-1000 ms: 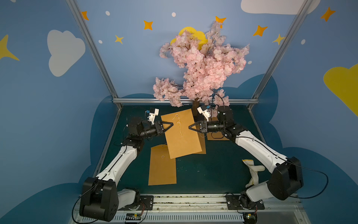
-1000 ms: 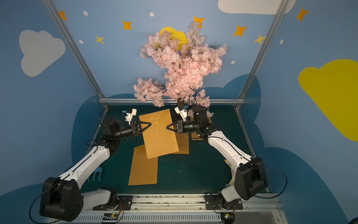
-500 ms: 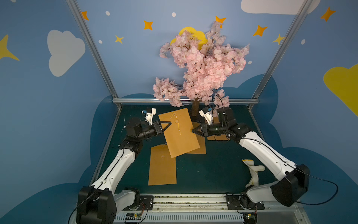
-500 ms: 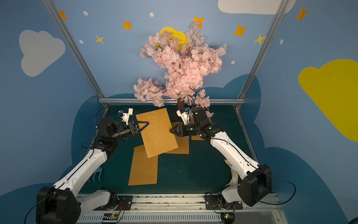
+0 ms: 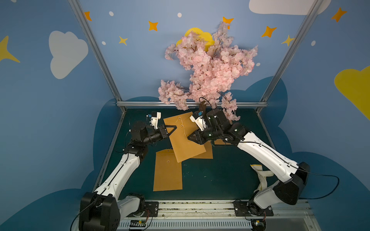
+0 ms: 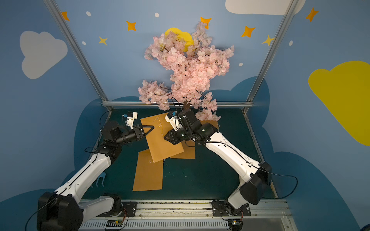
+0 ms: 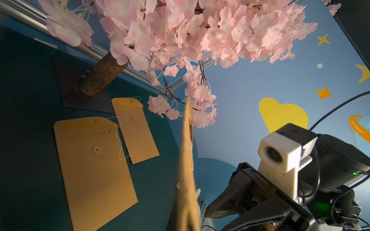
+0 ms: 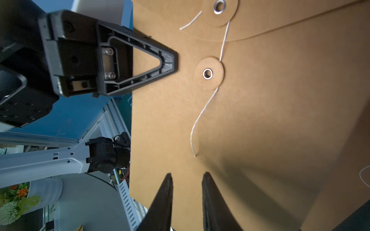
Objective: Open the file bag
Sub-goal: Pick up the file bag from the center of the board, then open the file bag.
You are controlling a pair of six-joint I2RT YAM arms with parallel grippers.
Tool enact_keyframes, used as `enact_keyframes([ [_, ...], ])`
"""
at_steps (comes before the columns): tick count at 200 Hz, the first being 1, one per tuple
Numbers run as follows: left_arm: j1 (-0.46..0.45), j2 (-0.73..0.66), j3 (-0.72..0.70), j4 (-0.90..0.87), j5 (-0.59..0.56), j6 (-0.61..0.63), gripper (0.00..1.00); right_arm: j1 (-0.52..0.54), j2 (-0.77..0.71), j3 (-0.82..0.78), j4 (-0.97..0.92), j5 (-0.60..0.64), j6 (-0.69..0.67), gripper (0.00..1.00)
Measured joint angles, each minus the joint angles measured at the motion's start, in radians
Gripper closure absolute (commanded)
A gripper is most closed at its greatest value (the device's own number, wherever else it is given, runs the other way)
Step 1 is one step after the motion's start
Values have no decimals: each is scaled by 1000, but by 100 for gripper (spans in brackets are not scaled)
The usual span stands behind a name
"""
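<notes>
Brown file bag hung tilted at the centre of both top views, above the green table, its left edge clamped by the left gripper. Right gripper sat with jaws slightly apart, near the loose white string

Staged lab booth, painted walls (clouds, stars)
</notes>
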Motion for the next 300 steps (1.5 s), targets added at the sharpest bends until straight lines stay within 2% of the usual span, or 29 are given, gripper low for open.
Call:
enact_keyframes([
  [98,-11,0,0,-13,0,7,98,45,99,127,-60,36,-34,71],
  [111,-13,0,0,-14,0,7,97,53,120,149,-79,50,-43,74],
  [151,-14,0,0,-15,-7,11,97,75,165,192,-122,107,-57,95],
  [167,-14,0,0,-16,-8,14,98,76,165,192,-133,124,-56,100],
  [238,-15,-3,0,-36,-14,30,97,65,95,113,-130,215,-51,100],
  [300,-21,-20,-26,-31,27,28,97,-34,5,85,-102,239,-48,100],
])
